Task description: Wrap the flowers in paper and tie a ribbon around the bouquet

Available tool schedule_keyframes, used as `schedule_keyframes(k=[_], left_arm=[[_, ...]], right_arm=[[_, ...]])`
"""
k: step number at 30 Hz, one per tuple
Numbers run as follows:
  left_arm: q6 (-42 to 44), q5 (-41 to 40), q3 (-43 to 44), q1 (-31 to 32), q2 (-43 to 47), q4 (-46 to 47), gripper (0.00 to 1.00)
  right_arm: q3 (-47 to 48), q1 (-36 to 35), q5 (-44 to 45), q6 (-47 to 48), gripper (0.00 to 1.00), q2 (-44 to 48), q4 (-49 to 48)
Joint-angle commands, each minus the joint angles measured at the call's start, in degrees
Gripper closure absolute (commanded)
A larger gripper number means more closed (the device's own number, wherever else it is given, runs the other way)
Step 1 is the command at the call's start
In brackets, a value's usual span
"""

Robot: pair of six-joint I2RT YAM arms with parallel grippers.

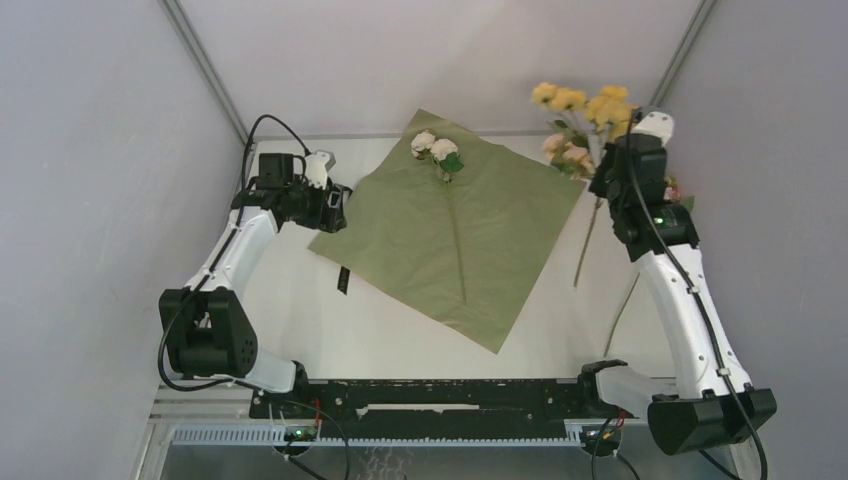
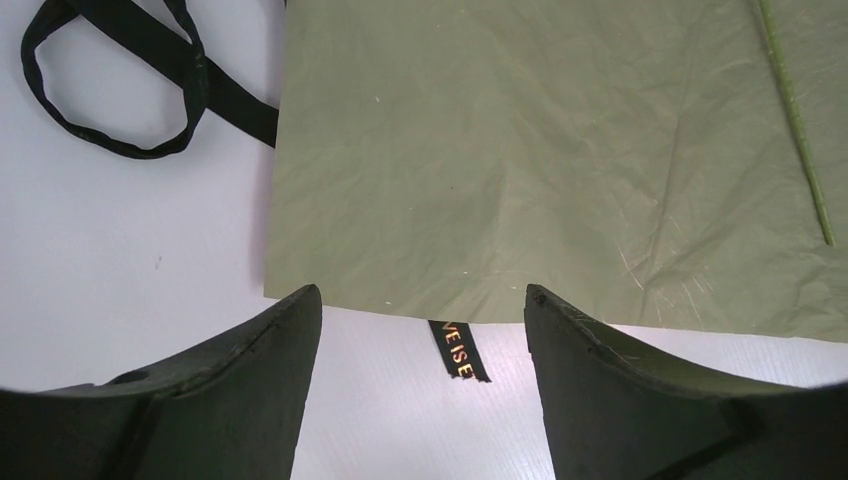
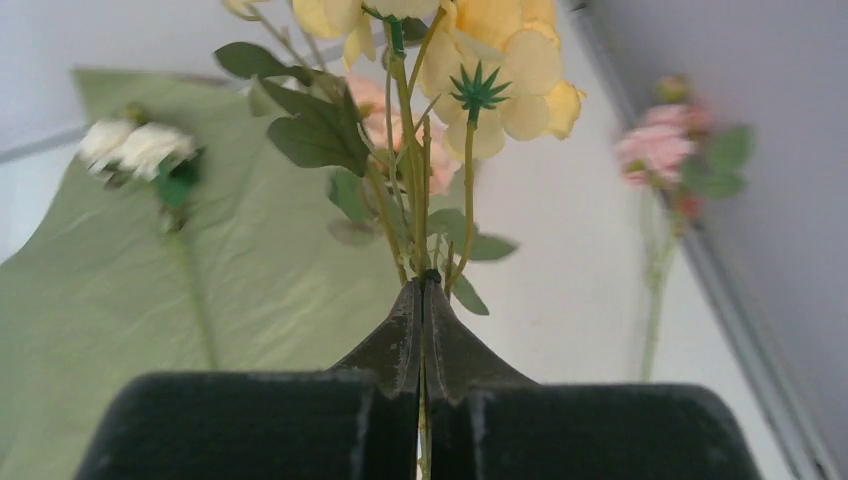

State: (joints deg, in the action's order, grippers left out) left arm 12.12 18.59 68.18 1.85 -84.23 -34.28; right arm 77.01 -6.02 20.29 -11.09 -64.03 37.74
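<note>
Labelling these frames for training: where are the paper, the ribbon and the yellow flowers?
the paper (image 1: 510,240), top external view, bare green surface of the sheet.
the ribbon (image 2: 458,350), left wrist view, its gold-lettered end.
the yellow flowers (image 3: 510,60), right wrist view, a yellow petal.

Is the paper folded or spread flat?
Spread flat: the paper lies open, green side up, all four corners out, one white flower on it.
</note>
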Motion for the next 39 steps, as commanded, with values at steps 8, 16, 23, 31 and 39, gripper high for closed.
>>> schedule_keyframes(k=[8,16,23,31,39], left_arm=[[-3.84,8.20,3.72,2.04,-0.32,-0.54,0.25],[-12.89,10.07,11.45,18.72,-6.57,0.11,0.24],[-17.39,9.47,16.25,32.69,-15.51,0.97,0.19],[-19.00,5.96,15.92,41.21,-19.44,2.66,0.20],[-19.77,4.28,14.11,46.63,-20.91,4.22,0.26]], right_arm=[[-16.45,-10.77,-6.07,-14.19,1.00,-4.51,-17.28],[-32.04,-12.08,-12.54,-25.82,1.00,-4.94,-25.60],[-33.79,-12.32,-14.61,-24.14,0.44,-5.72,-16.90],[-35.26,-12.26,-13.33,-22.47,0.40,-4.99,-5.98],[-37.72,-15.71,-15.98,-22.92,0.45,-10.24,-6.12]])
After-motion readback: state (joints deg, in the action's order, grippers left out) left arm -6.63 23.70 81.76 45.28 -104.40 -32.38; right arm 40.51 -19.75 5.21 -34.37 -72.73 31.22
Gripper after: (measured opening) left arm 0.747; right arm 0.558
